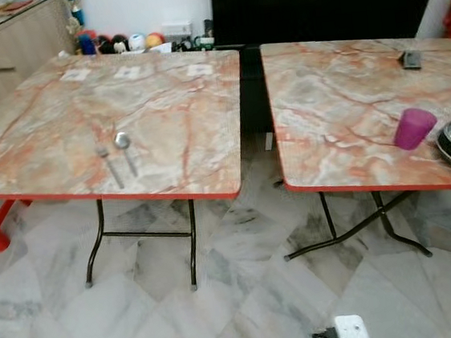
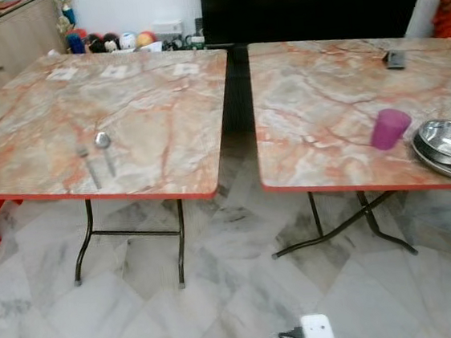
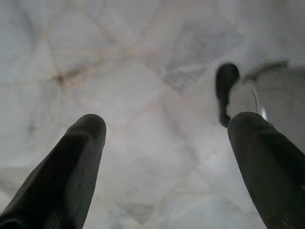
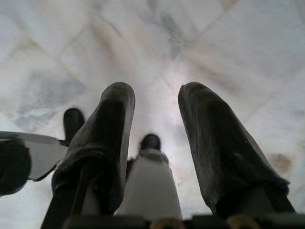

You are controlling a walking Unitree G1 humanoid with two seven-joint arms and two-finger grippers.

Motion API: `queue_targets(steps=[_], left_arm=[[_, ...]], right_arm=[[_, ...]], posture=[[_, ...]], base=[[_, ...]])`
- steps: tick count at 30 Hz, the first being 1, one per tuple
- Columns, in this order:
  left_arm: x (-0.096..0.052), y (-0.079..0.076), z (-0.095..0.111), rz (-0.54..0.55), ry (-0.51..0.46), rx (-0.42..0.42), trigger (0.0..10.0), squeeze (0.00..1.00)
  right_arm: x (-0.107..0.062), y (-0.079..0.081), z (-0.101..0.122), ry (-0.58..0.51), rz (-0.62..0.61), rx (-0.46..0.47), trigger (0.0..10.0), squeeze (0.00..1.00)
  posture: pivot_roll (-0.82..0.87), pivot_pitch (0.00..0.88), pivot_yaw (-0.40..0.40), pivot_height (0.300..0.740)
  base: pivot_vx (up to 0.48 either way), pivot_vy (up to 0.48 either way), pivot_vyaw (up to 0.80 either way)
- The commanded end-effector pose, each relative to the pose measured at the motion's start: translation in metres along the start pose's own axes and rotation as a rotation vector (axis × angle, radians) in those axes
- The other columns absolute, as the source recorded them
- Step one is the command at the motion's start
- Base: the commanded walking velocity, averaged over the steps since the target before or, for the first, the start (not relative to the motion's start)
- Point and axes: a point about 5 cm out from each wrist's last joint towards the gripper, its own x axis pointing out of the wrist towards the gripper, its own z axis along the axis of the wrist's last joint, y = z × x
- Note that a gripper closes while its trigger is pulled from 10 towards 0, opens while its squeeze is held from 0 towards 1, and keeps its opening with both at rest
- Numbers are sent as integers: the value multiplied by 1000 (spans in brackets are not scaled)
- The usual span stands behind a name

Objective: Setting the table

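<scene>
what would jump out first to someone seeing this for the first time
Two marble-patterned folding tables with red edges stand side by side on a pale marble floor, the left table and the right table. A metal fork and spoon lie together near the left one's front edge. A purple plastic cup stands beside stacked steel bowls on the right one.

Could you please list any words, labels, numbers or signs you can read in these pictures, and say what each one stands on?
None can be read.
Three white paper cards on the far edge of the left marble-pattern folding table: too small and blurred to read.
Small dark flat device on the right marble-pattern folding table: no legible marking.
</scene>
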Motion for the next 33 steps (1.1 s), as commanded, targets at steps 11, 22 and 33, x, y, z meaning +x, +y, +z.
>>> queue_targets(steps=[11, 22, 33], left_arm=[[-1, -1, -6, -8, 15, -8, 10000, 0], [-2, 1, -8, -2, 19, -18, 10000, 0], [-3, 2, -12, 2, 24, -30, 10000, 0]], right_arm=[[-2, -10, -7, 14, -31, 19, 10000, 0], [-2, -10, -6, 9, -32, 25, 10000, 0], [-1, -10, -6, 10, -30, 23, 10000, 0]], posture=[[34, 28, 1, 740], [36, 51, -3, 740], [41, 60, -7, 740]], base=[[0, 311, 0], [0, 251, 0], [0, 239, 0]])
